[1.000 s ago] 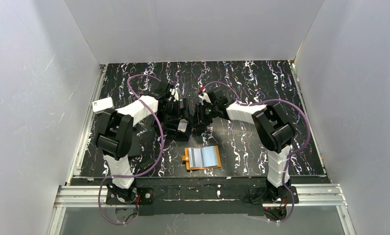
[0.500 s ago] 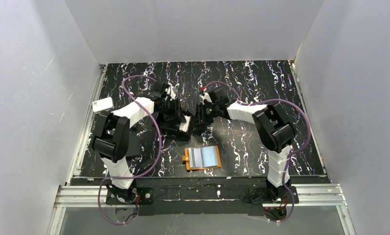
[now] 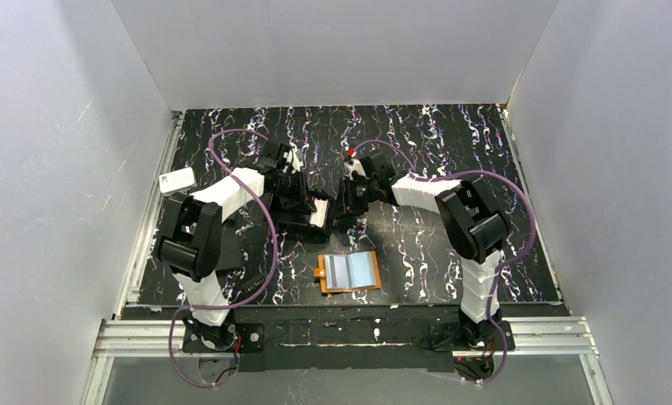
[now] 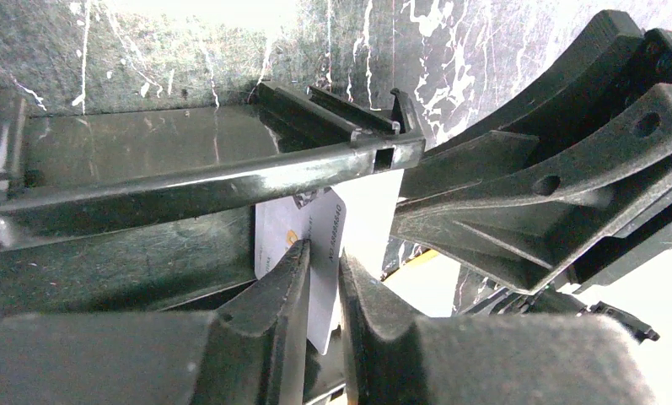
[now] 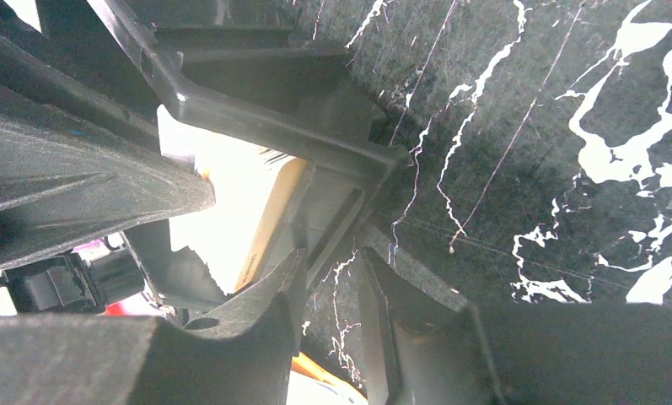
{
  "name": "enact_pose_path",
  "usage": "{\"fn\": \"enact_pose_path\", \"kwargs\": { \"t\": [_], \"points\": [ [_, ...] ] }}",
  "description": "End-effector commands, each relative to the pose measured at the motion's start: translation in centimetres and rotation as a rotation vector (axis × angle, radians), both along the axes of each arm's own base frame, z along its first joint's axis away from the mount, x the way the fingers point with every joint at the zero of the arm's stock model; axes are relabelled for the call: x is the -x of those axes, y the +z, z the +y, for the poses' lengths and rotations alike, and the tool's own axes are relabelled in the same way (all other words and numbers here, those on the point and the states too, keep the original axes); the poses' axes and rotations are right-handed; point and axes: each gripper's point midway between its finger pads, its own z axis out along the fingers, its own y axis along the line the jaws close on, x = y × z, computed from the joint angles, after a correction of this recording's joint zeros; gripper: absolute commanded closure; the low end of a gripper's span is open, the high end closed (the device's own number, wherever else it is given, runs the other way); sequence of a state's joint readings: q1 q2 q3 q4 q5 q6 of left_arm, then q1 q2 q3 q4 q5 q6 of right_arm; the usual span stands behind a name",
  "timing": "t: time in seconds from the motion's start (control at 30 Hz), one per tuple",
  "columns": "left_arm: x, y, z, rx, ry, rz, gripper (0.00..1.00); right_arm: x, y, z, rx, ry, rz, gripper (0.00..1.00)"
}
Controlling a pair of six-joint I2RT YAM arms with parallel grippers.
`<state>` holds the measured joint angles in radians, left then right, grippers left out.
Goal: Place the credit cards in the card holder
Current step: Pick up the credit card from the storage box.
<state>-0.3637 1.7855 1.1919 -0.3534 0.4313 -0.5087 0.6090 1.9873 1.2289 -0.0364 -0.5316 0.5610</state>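
**A:** Entry one: credit card (image 4: 315, 224). Where is it held?

**B:** It is recorded at the right end of the black tray (image 4: 189, 181), standing on edge and rising above the tray's rim. It is pinched across its two faces by the left gripper (image 4: 324, 261), whose jaws are closed on it. Its long axis is set along the fingers, pointing away from the wrist.

**A:** Entry two: right gripper (image 5: 332, 257)?

**B:** It is listed at the tray's right corner, jaws part-way closed astride the corner wall. Whether the wall is clamped cannot be told. A pale slab (image 5: 223, 211) with a tan edge is noted inside the tray and is taken, as a judgement, for further cards.

**A:** Entry three: destination?

**B:** Card holder (image 3: 350, 272). It is laid open and flat, nearward of the tray and apart from it, with its long axis running left to right. It is judged about equally near to both arms. As the card is held by the left, a nearward, downward carry is expected.

**A:** Markings?

**B:** One line of small dark print and a small orange mark are noted on the card, but no digits are read with certainty. No brand is legible.
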Motion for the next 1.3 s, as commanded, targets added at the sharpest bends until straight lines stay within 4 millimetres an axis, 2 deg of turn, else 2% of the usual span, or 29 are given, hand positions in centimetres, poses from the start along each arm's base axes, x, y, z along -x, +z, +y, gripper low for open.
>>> {"fn": "enact_pose_path", "kwargs": {
  "t": [0.0,0.47,0.57,0.87,1.27],
  "points": [
    [1.2,2.9,-0.8,0.037,-0.051,-0.036,0.88,-0.9,1.4,1.3,-0.035,0.015,-0.054,0.63],
    [1.1,4.6,0.5,-0.041,-0.063,-0.075,0.93,-1.0,1.4,1.4,-0.038,0.014,-0.052,0.63],
    [1.0,4.7,0.7,-0.065,-0.065,-0.064,0.97,-1.0,1.4,1.5,-0.039,0.015,-0.049,0.63],
    [0.8,5.3,0.1,-0.084,-0.076,-0.047,1.0,-0.9,1.3,1.6,-0.039,0.017,-0.047,0.63],
    [0.7,2.5,0.6,-0.253,-0.093,0.038,1.0,-1.0,1.6,2.1,-0.053,0.024,-0.063,0.63]
  ]
}}
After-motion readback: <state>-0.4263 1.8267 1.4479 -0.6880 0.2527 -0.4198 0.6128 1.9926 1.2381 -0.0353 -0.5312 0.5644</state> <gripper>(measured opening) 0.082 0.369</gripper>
